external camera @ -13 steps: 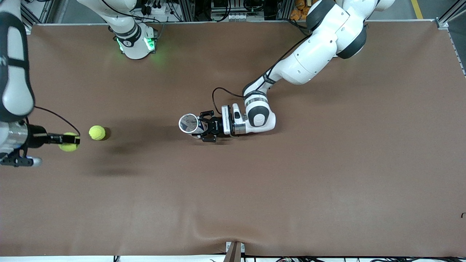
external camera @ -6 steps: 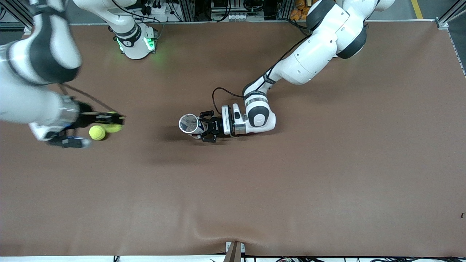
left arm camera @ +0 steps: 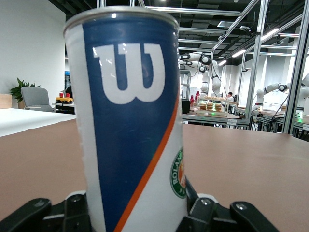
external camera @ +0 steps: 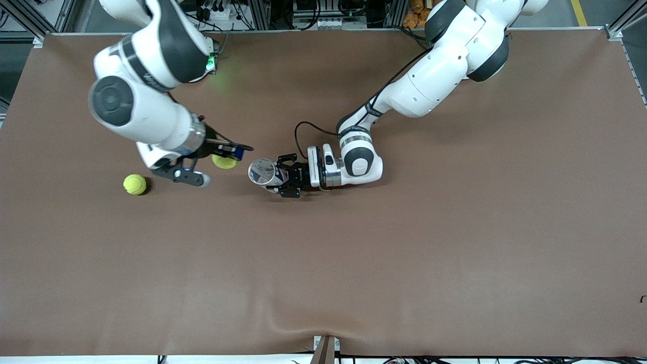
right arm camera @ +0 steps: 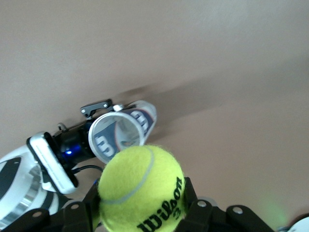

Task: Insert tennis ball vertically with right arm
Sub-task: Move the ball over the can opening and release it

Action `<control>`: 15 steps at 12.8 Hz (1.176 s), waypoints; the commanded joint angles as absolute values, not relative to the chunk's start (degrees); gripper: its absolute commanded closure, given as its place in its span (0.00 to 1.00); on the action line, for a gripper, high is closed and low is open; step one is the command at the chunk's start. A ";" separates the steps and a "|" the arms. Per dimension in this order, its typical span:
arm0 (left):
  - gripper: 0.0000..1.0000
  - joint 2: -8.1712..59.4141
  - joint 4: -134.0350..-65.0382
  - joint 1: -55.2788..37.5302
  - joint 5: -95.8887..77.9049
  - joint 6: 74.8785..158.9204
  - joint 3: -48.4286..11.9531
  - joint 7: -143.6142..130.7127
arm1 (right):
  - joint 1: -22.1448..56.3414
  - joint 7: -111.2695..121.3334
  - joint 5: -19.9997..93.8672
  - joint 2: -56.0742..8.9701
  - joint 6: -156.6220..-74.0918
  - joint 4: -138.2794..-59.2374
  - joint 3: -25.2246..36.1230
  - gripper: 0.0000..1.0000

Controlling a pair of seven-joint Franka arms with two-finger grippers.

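A white and blue tennis ball can (external camera: pixel 261 171) stands upright at the middle of the table, its open mouth facing up. My left gripper (external camera: pixel 282 178) is shut on its lower body. In the left wrist view the can (left arm camera: pixel 130 125) fills the space between the black fingers (left arm camera: pixel 77 212). My right gripper (external camera: pixel 226 154) is shut on a yellow tennis ball (external camera: pixel 224 162) and hangs over the table just beside the can, toward the right arm's end. The right wrist view shows the ball (right arm camera: pixel 142 191) clamped between the jaws, with the can's mouth (right arm camera: pixel 117 136) close below it.
A second yellow tennis ball (external camera: pixel 135 184) lies loose on the brown table (external camera: pixel 404 253), farther toward the right arm's end. The right arm's big elbow (external camera: pixel 136 101) hangs over that part of the table.
The right arm has swung in from its end of the table toward the can, carrying the tennis ball past the loose ball. The left arm and the can have not moved.
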State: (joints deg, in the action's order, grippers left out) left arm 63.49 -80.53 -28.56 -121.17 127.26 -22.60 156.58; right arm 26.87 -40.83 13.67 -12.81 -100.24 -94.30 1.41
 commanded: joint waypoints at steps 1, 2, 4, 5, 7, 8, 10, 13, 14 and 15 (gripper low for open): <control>0.38 64.07 -80.07 -29.09 -123.49 126.65 -22.41 162.69 | 31.36 -48.93 13.45 -14.49 -103.17 -94.83 2.29 0.59; 0.38 64.07 -80.07 -29.09 -123.49 126.65 -22.41 162.69 | 32.51 -51.65 13.36 -15.37 -104.40 -94.83 2.29 0.59; 0.38 64.07 -80.07 -29.09 -123.49 126.65 -22.41 162.69 | 34.53 -54.83 11.96 -17.57 -105.82 -94.83 2.37 0.59; 0.38 64.07 -80.07 -29.09 -123.49 126.65 -22.41 162.69 | 35.59 -55.97 10.65 -18.45 -105.82 -94.83 2.37 0.59; 0.38 64.07 -80.07 -29.09 -123.49 126.65 -22.41 162.69 | 36.47 -57.82 8.10 -20.03 -106.60 -94.83 2.37 0.59; 0.38 64.07 -80.07 -29.09 -123.49 126.65 -22.41 162.69 | 36.21 -58.09 8.00 -20.13 -107.22 -94.75 2.37 0.59; 0.38 64.07 -80.07 -29.09 -123.49 126.65 -22.41 163.04 | 35.42 -58.10 8.00 -20.04 -106.88 -94.40 2.46 0.59; 0.38 64.07 -80.07 -29.09 -123.49 126.65 -22.41 163.04 | 34.98 -58.18 8.09 -19.95 -106.88 -94.13 2.55 0.59; 0.38 64.07 -80.07 -29.09 -123.49 126.65 -22.41 163.04 | 34.72 -58.18 8.09 -19.95 -106.96 -94.04 2.64 0.59; 0.38 64.07 -80.07 -29.09 -123.49 126.65 -22.41 163.04 | 33.93 -58.18 8.09 -19.95 -106.88 -93.61 2.64 0.59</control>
State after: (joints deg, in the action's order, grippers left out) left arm 63.51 -80.43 -28.76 -121.24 127.17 -22.40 156.59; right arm 35.26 -57.51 8.89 -19.31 -106.64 -94.33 2.95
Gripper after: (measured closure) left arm 0.379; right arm 0.330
